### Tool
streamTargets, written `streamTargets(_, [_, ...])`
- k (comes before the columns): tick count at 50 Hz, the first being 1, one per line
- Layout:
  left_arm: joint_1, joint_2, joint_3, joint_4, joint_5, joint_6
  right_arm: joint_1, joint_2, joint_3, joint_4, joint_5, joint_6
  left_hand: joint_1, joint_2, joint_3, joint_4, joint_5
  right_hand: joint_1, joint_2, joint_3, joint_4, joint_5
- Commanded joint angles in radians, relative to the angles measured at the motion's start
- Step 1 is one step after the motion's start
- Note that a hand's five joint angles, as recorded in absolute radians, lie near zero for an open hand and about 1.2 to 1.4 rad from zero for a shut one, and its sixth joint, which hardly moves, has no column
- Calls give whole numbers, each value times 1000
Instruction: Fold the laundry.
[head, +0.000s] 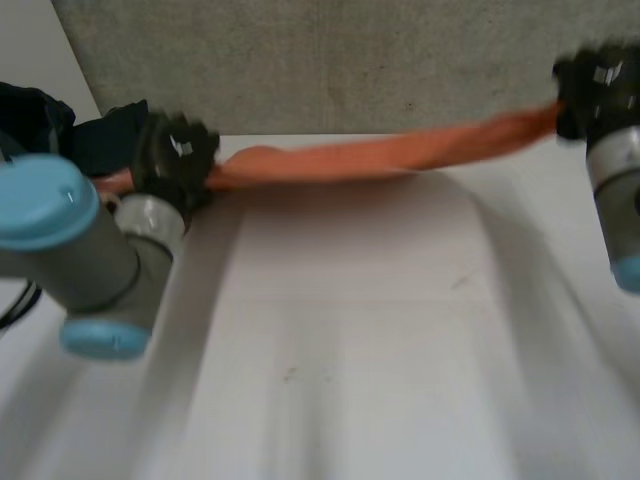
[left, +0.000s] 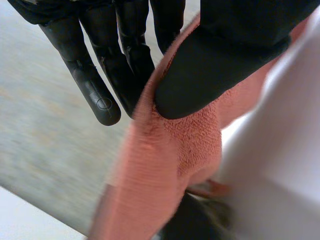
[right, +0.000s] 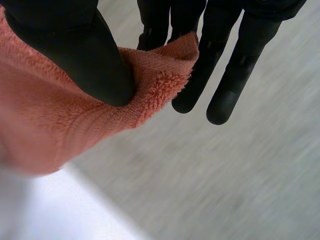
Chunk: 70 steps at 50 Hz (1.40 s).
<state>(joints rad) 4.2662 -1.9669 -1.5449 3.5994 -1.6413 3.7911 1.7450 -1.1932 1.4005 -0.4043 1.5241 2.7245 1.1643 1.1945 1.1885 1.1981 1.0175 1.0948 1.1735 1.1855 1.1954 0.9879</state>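
An orange towel (head: 380, 155) is held stretched above the far edge of the white table (head: 350, 330), gathered into a long, narrow band that runs between the two hands. The band is lower at its left end and rises towards its right end. It seems to be lifted clear of the tabletop along most of its length, though whether the low left part touches the surface cannot be told for certain.

The left end of the towel is clamped by the left hand (head: 175, 155). In the left wrist view the thumb (left: 220, 60) is pressed onto the terry cloth and the fingers (left: 95, 85) are laid behind it, so that the cloth is pinched between them and hangs down past the fingertips in a thick fold.

The right end is clamped by the right hand (head: 595, 90), which is raised higher and lies well apart from the left, near the far right corner of the table. In the right wrist view a corner of the towel is seen nipped between the thumb and the nearly straight fingers, with the hemmed corner tip poking out just beside the fingertips.

A heap of dark cloth (head: 60, 130) is seen at the far left corner, just behind the left hand. A grey speckled wall (head: 330, 60) is seen behind the table.
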Motion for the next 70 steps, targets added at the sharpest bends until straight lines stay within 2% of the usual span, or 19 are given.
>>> streamTargets(1, [-54,-33,-184,-5,5,4,-67,1,210,133,-65,12,171,141,147,137,143,302,223,211,201,234])
streamTargets(3, [-55,-43,-198,-10,6,5,-84,0,239,131,-76,11,74,44,50,41,47,302,223,211,201,234])
streamTargets(8, [-34,-26,-216,-56,15,2,-125,-2,267,148,-110,3,-662,-692,-686,-696,-690,302,223,211,201,234])
streamTargets(12, [21,54,-221,-99,37,-4,-131,-8,273,148,-111,9,-812,-842,-837,-846,-840,302,223,211,201,234])
streamTargets(15, [66,77,-227,-122,86,-13,-136,-9,275,148,-111,15,-819,-849,-843,-853,-846,302,223,211,201,234])
streamTargets(20, [187,82,-250,-181,262,-54,-137,-11,282,148,-111,15,-813,-843,-837,-847,-841,302,223,211,201,234])
streamTargets(24, [251,83,-262,-263,345,-93,-137,-9,290,148,-111,12,-778,-808,-802,-812,-806,302,223,211,201,234])
streamTargets(26, [271,83,-264,-289,367,-109,-137,-9,291,148,-111,12,-722,-752,-746,-756,-750,302,223,211,201,234])
streamTargets(27, [288,82,-267,-306,385,-137,-137,-9,291,148,-111,12,-617,-647,-641,-651,-645,302,223,211,201,234])
streamTargets(31, [307,80,-279,-312,411,-206,-137,-9,291,148,-111,12,-426,-456,-450,-460,-454,302,223,211,201,234])
streamTargets(36, [299,74,-285,-298,429,-286,-136,-9,293,148,-111,11,-431,-461,-455,-465,-459,302,223,211,201,234])
streamTargets(41, [267,69,-278,-216,426,-367,-134,-9,305,148,-116,9,-493,-523,-517,-527,-520,302,223,211,201,234])
streamTargets(43, [227,65,-271,-167,422,-407,-133,-8,311,148,-119,9,-507,-538,-532,-541,-535,302,223,211,201,234])
streamTargets(48, [156,7,-256,-87,393,-429,-133,-8,316,148,-119,9,-546,-576,-570,-579,-573,302,223,211,201,234])
streamTargets(52, [97,-64,-213,-77,316,-427,-134,-8,316,148,-119,8,-557,-587,-582,-591,-585,302,223,211,201,234])
streamTargets(55, [40,-134,-166,-80,229,-413,-136,-8,316,148,-119,8,-575,-605,-599,-609,-603,302,223,211,201,234])
streamTargets(64, [37,-188,-130,-61,92,-375,-137,-8,310,148,-117,1,-575,-605,-599,-609,-603,302,223,211,201,234])
streamTargets(70, [69,-191,-127,-56,78,-332,-139,-8,304,148,-114,0,-575,-605,-599,-609,-603,302,223,211,201,234])
